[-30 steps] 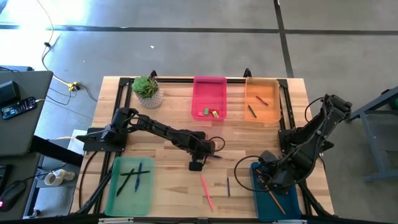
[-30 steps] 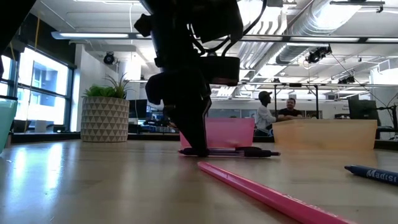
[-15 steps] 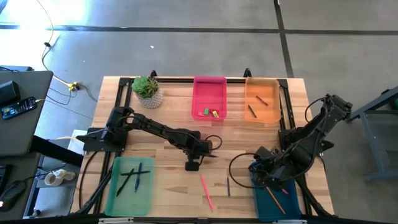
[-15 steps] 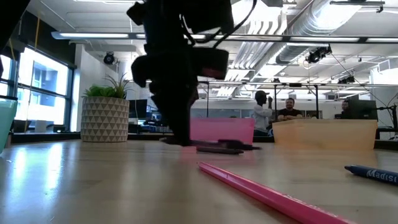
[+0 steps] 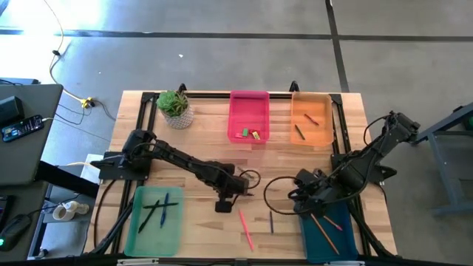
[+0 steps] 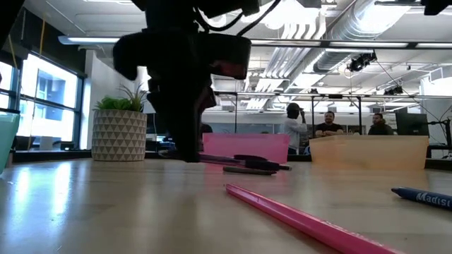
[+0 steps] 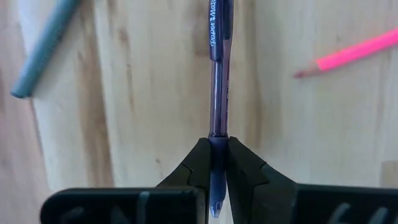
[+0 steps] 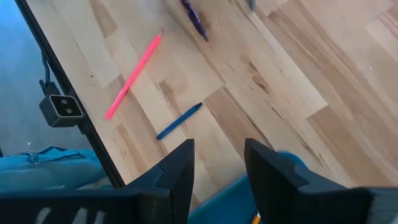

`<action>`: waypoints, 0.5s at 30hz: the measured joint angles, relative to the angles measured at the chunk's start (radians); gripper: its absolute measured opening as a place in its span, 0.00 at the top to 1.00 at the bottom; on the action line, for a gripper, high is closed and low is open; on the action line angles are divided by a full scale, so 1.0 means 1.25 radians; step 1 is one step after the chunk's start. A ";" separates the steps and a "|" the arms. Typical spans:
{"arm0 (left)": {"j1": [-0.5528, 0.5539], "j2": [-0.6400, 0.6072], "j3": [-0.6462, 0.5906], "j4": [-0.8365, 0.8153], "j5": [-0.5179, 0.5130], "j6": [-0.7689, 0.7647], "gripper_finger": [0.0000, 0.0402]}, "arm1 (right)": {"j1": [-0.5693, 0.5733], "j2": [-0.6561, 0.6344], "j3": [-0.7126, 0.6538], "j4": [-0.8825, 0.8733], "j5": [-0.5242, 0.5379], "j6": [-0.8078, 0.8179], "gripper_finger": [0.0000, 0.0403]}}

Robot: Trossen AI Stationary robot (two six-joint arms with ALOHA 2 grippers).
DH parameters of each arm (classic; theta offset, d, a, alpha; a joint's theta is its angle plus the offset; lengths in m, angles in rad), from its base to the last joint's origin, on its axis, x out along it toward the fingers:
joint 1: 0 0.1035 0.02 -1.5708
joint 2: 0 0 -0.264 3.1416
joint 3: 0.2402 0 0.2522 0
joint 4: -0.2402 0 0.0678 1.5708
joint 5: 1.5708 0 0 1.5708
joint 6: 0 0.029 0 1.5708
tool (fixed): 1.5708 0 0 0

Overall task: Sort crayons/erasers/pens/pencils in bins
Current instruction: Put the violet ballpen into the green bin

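My left gripper [image 7: 217, 158] is shut on a dark purple pen [image 7: 216, 74], just above the table's middle [image 5: 235, 191]. In the low view the pen [image 6: 251, 164] hangs a little over the wood. My right gripper [image 8: 217, 168] stands open and holds nothing, raised beside the left rim of the teal bin [image 5: 331, 230], which holds pencils. A pink pencil [image 5: 245, 227] and a blue pen [image 5: 271, 222] lie flat on the table near the front edge. The light green bin [image 5: 154, 218] holds pens. My left gripper pinches the pen's barrel near one end [image 7: 217, 144] between its two fingers [image 7: 198, 163]. The fingers point down from above and lie across the pen. A short end sticks out behind them. The pen is lifted clear and about level, its long part reaching toward the table's right.
The pink bin [image 5: 249, 111] with erasers and the orange bin [image 5: 310, 118] with crayons stand at the far edge. A potted plant [image 5: 176, 107] is at the far left. Bare wood lies between the arms. People sit in the room beyond the table [image 6: 311, 127].
My left gripper has gone up and toward the table's near-left with the pen, which has come off the wood and stays about level. My right gripper has swung from over the teal bin toward the table's left, rolling as it went, still open.
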 joint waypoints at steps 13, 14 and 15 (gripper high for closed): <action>-0.042 -0.154 -0.076 -0.022 -0.029 -0.098 0.98 | -0.032 -0.003 -0.001 0.018 -0.009 -0.077 0.67; -0.044 -0.180 -0.101 -0.020 -0.031 -0.118 0.98 | -0.035 -0.004 -0.001 0.018 -0.010 -0.083 0.67; -0.047 -0.209 -0.124 -0.036 -0.031 -0.140 0.98 | -0.039 -0.006 -0.001 0.021 -0.011 -0.089 0.67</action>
